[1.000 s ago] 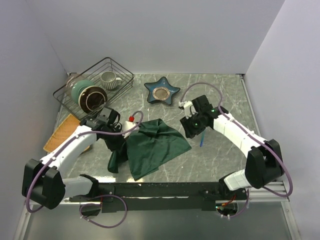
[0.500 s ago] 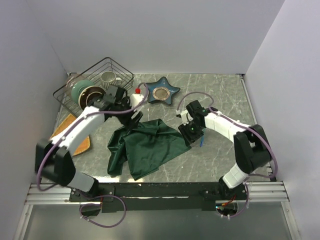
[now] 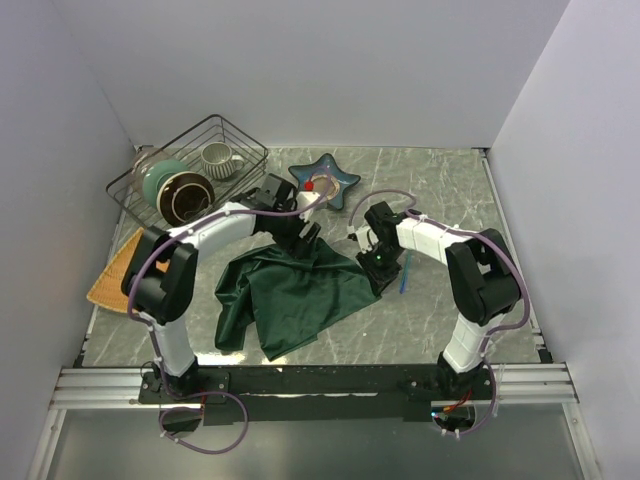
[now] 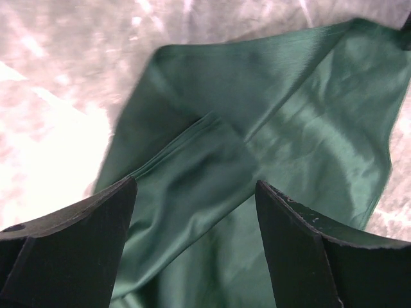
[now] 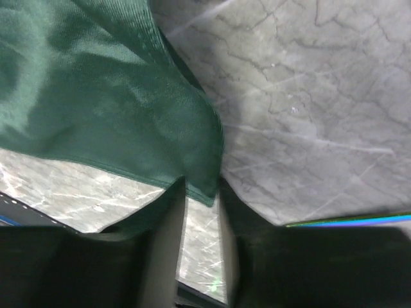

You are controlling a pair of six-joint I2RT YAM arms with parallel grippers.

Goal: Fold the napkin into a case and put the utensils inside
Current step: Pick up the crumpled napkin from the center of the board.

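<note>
The dark green napkin [image 3: 295,292] lies crumpled and partly spread in the middle of the table. My left gripper [image 3: 305,238] hangs over its far edge, open wide, with only folds of the napkin [image 4: 212,160] below the fingers [image 4: 83,231]. My right gripper [image 3: 377,268] is at the cloth's right corner. In the right wrist view that napkin corner [image 5: 204,173] pokes between the fingertips, and the jaws stand narrow with a strip of table still showing between them. A blue utensil [image 3: 403,279] lies just right of this gripper, and shows as a thin streak [image 5: 350,221].
A blue star-shaped dish [image 3: 325,183] sits behind the napkin, close to the left wrist. A wire basket [image 3: 225,135] with bowls and a mug stands at the back left. An orange-tan mat [image 3: 108,278] lies at the left edge.
The left arm swung from the napkin's left side to its far edge and its gripper opened. The right gripper came down onto the napkin's right corner and its jaws narrowed.
</note>
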